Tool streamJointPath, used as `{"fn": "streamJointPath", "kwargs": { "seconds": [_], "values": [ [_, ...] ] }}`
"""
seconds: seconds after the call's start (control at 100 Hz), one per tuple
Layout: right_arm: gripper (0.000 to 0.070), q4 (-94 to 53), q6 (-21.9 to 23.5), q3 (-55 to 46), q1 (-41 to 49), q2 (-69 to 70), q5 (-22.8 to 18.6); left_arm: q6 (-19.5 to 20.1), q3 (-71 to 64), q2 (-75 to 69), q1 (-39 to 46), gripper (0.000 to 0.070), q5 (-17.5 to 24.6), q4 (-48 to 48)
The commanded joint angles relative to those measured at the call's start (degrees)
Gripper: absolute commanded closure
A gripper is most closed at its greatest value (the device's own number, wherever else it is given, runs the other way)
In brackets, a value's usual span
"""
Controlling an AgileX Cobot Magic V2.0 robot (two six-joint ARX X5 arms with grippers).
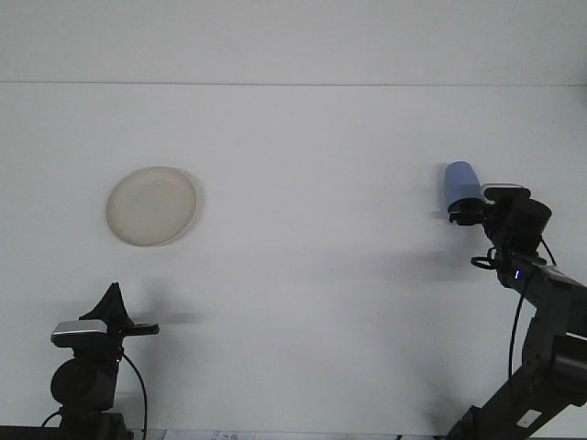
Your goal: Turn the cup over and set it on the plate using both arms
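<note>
A blue cup lies on the white table at the right, its wider end toward me and partly hidden by my right arm. My right gripper sits right at the cup's near end; whether it touches the cup cannot be told. A round cream plate rests on the table at the left, with nothing on it. My left gripper hangs low at the lower left, well short of the plate, with nothing in it.
The white table spans the whole view, and its far edge meets a pale wall. A wide stretch of bare tabletop separates the plate from the cup.
</note>
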Motion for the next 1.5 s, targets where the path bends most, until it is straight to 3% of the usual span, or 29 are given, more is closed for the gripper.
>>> {"fn": "streamJointPath", "kwargs": {
  "seconds": [0.0, 0.08, 0.16, 0.52, 0.64, 0.76, 0.86, 0.99, 1.15, 1.34, 1.49],
  "values": [
    [0.0353, 0.6, -0.5, 2.3, 0.0, 2.5, -0.3, -0.2, -1.1, -0.1, 0.1, 0.0688, 0.0, 0.5],
    [0.0498, 0.7, -0.5, 4.1, 0.1, 4.1, -0.9, -0.2, -1.1, -0.1, 0.1, 0.0687, 0.0, 0.5],
    [0.0700, 2.0, -0.4, 4.6, 0.1, 4.5, -1.8, -0.2, -1.1, -0.1, 0.1, 0.0687, 0.0, 0.5],
    [0.0700, 2.7, 3.5, 4.6, 0.2, 0.6, -2.2, -0.2, -1.1, -0.1, 0.1, 0.0687, 0.0, 0.6],
    [0.0700, -4.7, 6.2, 4.6, 1.0, -6.0, -1.4, -0.2, -1.1, -0.1, 0.1, 0.0688, 0.0, 0.5],
    [0.0700, -15.8, 12.0, 5.0, 3.1, -15.3, 0.3, -0.2, -1.1, -0.1, 0.1, 0.0688, 0.0, 0.5],
    [0.0700, -31.2, 12.3, 7.4, 6.4, -23.8, 0.3, -0.2, -1.1, -0.1, 0.1, 0.0687, 0.0, 0.5],
    [0.0700, -56.7, 10.8, 14.7, 13.3, -31.8, 0.1, -0.2, -1.1, -0.1, 0.1, 0.0687, 0.0, 0.5],
    [0.0700, -82.5, 5.9, 26.9, 26.8, -33.1, 0.5, -0.2, -1.1, -0.1, 0.1, 0.0687, 0.0, 0.5],
    [0.0700, -93.0, 6.9, 34.1, 46.4, -29.6, 8.6, -0.2, -1.1, -0.1, 0.1, 0.0688, 0.0, 0.5],
    [0.0700, -98.2, 8.4, 35.7, 57.7, -24.0, 10.6, -0.2, -1.1, -0.1, 0.1, 0.0688, 0.0, 0.5]
  ]
}}
